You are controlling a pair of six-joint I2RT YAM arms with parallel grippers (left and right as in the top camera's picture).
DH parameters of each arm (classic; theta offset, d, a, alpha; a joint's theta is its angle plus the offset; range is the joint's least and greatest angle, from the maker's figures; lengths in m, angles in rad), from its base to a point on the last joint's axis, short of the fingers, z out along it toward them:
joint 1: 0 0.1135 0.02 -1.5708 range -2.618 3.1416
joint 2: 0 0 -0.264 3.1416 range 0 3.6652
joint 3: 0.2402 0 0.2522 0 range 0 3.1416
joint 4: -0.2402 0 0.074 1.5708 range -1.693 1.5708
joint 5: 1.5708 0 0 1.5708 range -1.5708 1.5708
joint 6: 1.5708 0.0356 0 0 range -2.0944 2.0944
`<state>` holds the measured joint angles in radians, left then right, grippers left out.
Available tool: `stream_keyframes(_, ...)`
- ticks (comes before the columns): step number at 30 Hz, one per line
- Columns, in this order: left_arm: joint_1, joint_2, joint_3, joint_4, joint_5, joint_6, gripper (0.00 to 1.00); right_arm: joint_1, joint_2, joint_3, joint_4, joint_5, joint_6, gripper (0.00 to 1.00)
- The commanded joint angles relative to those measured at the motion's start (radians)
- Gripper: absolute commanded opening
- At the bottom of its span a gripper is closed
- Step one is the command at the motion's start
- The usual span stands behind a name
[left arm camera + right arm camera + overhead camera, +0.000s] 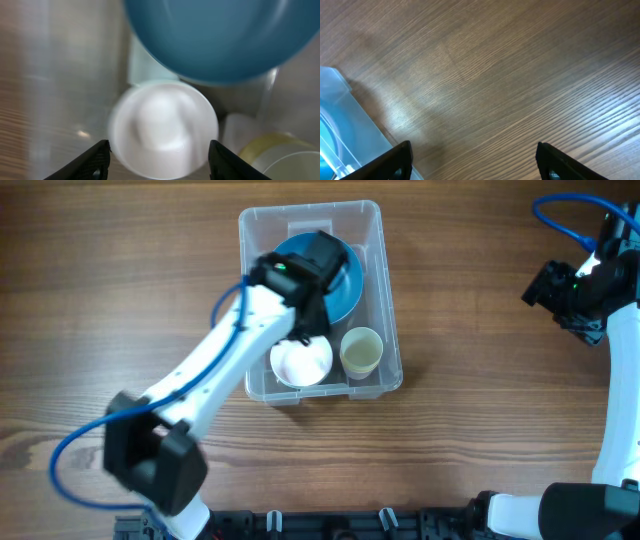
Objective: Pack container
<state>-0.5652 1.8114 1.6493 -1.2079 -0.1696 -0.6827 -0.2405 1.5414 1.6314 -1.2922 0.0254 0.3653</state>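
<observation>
The clear plastic container (376, 240) sits at the table's middle. Inside it lie a blue bowl (345, 280), a white bowl (302, 362) and a pale yellow cup (361, 351). My left gripper (305, 330) hovers over the container, open, with its fingers (157, 162) either side of the white bowl (165, 130) below and not touching it. The blue bowl (220, 35) and the yellow cup (280, 160) show in the left wrist view. My right gripper (560, 290) is open and empty at the far right, above bare wood (475, 162). The container's corner (345, 130) shows at the left of the right wrist view.
The wooden table (500, 440) surrounds the container. A blue cable (565, 225) loops above the right arm, and another blue cable (70, 450) hangs beside the left arm. A black rail (330, 525) runs along the front edge.
</observation>
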Motion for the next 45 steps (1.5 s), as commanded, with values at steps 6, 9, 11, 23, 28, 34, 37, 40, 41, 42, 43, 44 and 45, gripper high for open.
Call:
stream_keyframes(6,0.371,-0.262,0.008,0.017,-0.03,0.243,0.67,0.121,0.018,-0.004,0.031,-0.081,-0.128,0.73)
stream_keyframes(9,0.526,-0.257,0.007,0.034,0.095,0.334,0.79,0.209,0.045,-0.004,0.039,-0.074,-0.139,0.73)
stream_keyframes(11,0.623,-0.24,0.005,0.033,0.196,0.344,0.79,0.268,0.09,-0.004,0.038,-0.075,-0.138,0.73)
stream_keyframes(23,0.776,-0.135,0.005,0.027,0.282,0.388,0.81,0.419,0.404,-0.004,0.013,-0.076,-0.134,0.77)
stream_keyframes(28,0.776,-0.135,0.005,0.03,0.281,0.388,0.82,0.476,0.426,-0.004,0.017,-0.106,-0.207,0.79)
stream_keyframes(34,0.776,-0.135,0.005,0.029,0.282,0.388,0.82,0.482,0.426,-0.004,0.018,-0.105,-0.212,0.82)
stream_keyframes(37,0.775,-0.135,0.005,0.029,0.282,0.388,0.83,0.472,0.424,-0.003,0.035,-0.064,-0.203,0.83)
stream_keyframes(40,0.748,-0.135,0.005,0.034,0.281,0.419,0.91,0.437,0.415,0.01,0.066,0.018,-0.174,0.86)
stream_keyframes(41,0.735,-0.135,0.005,0.044,0.28,0.43,0.94,0.422,0.41,0.019,0.077,0.02,-0.175,0.87)
stream_keyframes(42,0.724,-0.135,0.005,0.054,0.281,0.439,0.98,0.41,0.404,0.025,0.087,0.02,-0.175,0.87)
stream_keyframes(43,0.709,-0.135,0.005,0.074,0.279,0.454,1.0,0.391,0.393,0.034,0.109,0.02,-0.174,0.89)
stream_keyframes(44,0.695,-0.135,0.005,0.098,0.277,0.471,1.0,0.38,0.383,0.038,0.127,0.02,-0.175,0.91)
stream_keyframes(45,0.684,-0.135,0.005,0.126,0.27,0.474,1.0,0.359,0.361,0.039,0.172,0.02,-0.175,0.93)
